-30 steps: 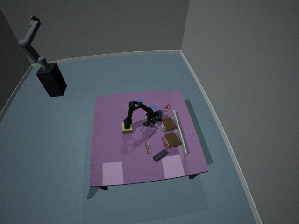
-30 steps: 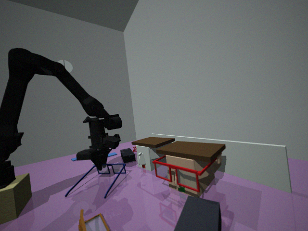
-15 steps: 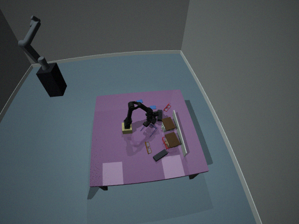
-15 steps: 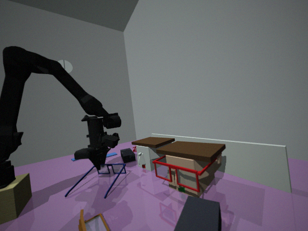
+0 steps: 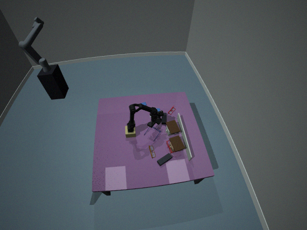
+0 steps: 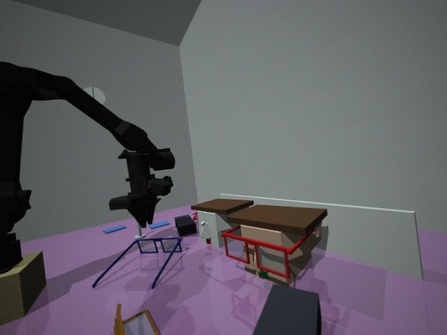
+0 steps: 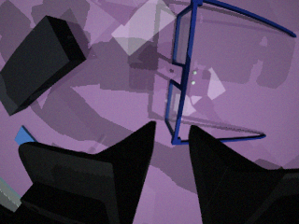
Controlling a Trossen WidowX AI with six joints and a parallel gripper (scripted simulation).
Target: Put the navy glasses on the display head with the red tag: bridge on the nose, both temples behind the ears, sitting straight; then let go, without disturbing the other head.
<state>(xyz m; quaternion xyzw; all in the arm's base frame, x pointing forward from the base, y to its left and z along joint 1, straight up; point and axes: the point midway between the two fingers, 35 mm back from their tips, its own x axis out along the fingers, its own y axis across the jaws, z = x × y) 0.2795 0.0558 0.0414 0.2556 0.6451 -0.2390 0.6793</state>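
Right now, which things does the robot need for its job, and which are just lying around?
Job: navy glasses, red-tag head, the fingers.
Lying about: other head wearing red glasses, orange glasses, dark boxes, blue strips.

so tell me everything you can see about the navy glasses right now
The navy glasses are a thin dark-blue wire-like frame with two rectangular see-through lenses and a short bridge. They stand on the purple table, front upright, both temples unfolded and sloping down to the surface toward the exterior camera. They are not on either display head. The gripper hangs just above the frame's front, fingers parted, holding nothing.
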